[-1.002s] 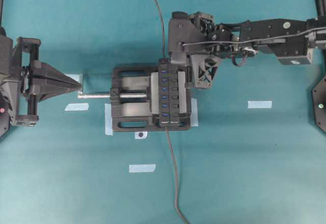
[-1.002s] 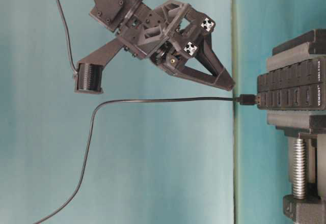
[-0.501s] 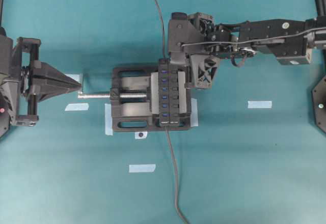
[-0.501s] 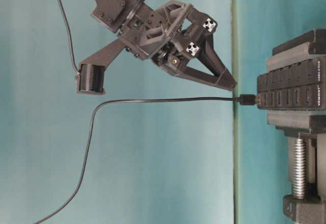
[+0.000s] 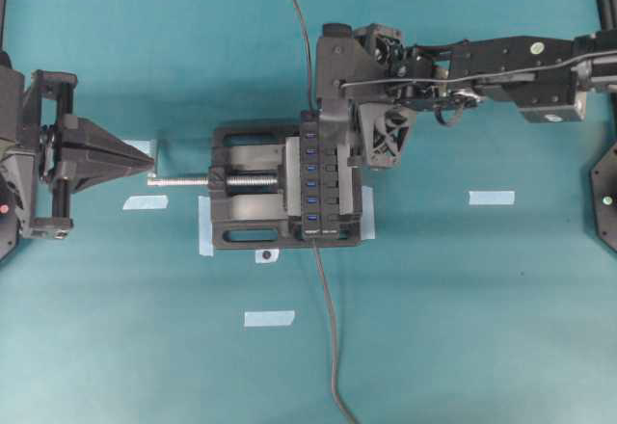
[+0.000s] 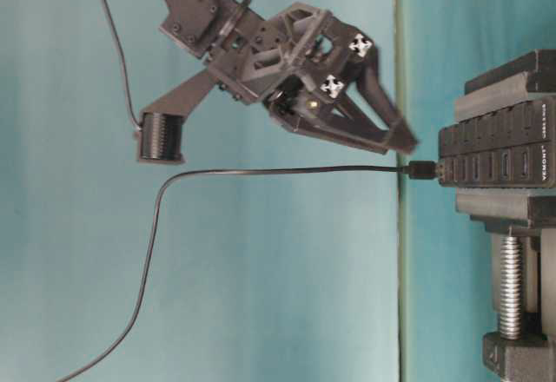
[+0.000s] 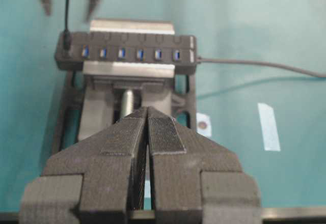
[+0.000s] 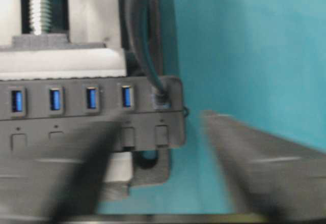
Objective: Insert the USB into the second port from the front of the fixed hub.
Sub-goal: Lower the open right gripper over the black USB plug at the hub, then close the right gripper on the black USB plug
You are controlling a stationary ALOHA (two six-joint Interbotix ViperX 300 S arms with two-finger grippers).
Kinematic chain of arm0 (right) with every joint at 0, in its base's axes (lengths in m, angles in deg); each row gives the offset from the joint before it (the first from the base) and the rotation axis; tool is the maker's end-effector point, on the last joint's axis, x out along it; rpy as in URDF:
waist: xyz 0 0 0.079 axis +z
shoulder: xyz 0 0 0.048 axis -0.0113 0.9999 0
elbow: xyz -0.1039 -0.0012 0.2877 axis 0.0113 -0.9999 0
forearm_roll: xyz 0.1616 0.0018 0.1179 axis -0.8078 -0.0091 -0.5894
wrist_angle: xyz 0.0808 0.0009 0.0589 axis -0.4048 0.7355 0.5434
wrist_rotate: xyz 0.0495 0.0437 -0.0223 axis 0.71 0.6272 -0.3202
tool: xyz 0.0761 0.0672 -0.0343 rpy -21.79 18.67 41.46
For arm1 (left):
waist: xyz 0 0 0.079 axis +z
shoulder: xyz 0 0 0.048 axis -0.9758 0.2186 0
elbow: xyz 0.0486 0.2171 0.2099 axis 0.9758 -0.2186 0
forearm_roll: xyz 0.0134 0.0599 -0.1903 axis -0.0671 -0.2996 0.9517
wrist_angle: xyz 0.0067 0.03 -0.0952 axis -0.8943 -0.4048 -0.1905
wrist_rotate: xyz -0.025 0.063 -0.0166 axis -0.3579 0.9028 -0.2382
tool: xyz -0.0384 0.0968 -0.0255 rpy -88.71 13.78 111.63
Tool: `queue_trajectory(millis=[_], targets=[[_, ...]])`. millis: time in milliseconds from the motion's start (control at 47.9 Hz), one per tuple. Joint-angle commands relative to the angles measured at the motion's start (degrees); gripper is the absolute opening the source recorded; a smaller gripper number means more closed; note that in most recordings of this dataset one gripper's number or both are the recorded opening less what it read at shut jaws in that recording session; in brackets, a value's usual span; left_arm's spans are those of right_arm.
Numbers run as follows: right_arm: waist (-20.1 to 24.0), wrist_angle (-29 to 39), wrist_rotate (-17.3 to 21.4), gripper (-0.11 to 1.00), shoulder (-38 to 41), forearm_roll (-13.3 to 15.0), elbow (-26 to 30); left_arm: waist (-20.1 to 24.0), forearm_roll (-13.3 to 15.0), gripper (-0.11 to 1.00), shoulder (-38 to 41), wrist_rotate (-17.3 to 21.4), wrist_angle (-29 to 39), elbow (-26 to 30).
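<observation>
Right pincer (image 6: 408, 139) has sprung open off the USB (image 6: 423, 170), plugged into the fixed hub (image 6: 499, 152); left pincer (image 7: 147, 127) clenched.

Black vise (image 5: 246, 188), silver screw (image 5: 188, 181), tape strips (image 5: 491, 198), teal table (image 5: 463, 328).

Overhead camera looks straight down on the counter (image 5: 482, 328). Table-level camera sits low, image rotated sideways. Left wrist camera faces the fixed hub (image 7: 127, 54) from a distance; right wrist camera views it close. All four share the hub.
</observation>
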Motion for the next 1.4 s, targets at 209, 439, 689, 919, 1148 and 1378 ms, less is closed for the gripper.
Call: queue_trajectory(millis=[209,439,689,919,1148,1378], targets=[[-0.4,-1.7,0.2,0.9,-0.1,-0.1,1.6,0.2,-0.2,0.0,0.1,-0.1,-0.6,1.0],[-1.0,-2.9,0.2,0.9,1.5,-0.2,2.8,0.2,-0.1,0.0,0.1,-0.1,-0.7,1.0],[-1.1,-2.8,0.1,0.9,3.1,-0.2,4.3,0.2,-0.1,0.0,0.1,-0.1,-0.7,0.9],[-1.1,-2.5,0.1,0.9,3.0,-0.2,4.3,0.1,-0.2,0.0,0.1,-0.1,-0.7,0.7],[-1.1,-1.9,0.1,0.89,3.1,-0.2,4.3,0.2,-0.1,0.0,0.1,-0.2,-1.1,0.6],[-0.5,-1.1,0.1,0.82,3.1,-0.2,4.3,0.3,-0.1,0.0,0.1,-0.2,-1.8,0.6]])
